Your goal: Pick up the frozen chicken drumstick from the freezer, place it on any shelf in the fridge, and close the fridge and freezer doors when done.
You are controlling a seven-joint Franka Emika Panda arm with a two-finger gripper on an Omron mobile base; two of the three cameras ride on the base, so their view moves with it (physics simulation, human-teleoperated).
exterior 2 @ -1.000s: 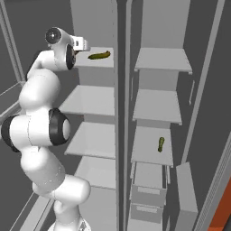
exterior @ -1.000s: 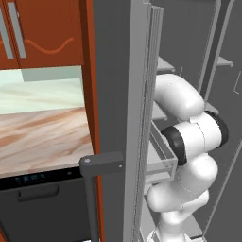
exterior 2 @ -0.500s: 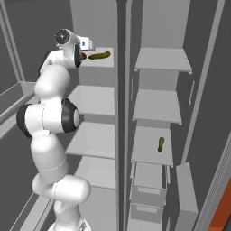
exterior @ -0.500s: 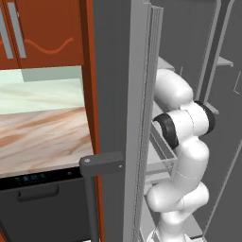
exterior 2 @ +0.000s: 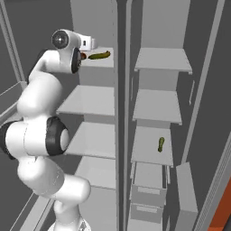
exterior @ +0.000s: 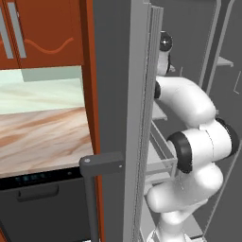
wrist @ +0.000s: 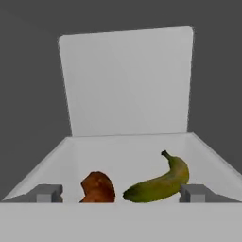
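The frozen chicken drumstick, reddish-brown and lumpy, lies on the top shelf of the fridge. My gripper is open, its fingertips wide apart at either side and touching nothing. A green-yellow banana-like item lies just right of the drumstick. From the right base view the hand hovers at the top shelf beside that green item. The freezer stands open to the right.
A dark green pickle-like item lies on a lower freezer shelf above the drawers. The open fridge door with its dark handle stands close on the arm's left. Beyond it are a marble counter and red-brown cabinets.
The jaws have gone from shut to wide open, and the drumstick now rests on the top shelf. The arm's elbow has shifted slightly lower and outward while the hand edged a bit further in at the shelf.
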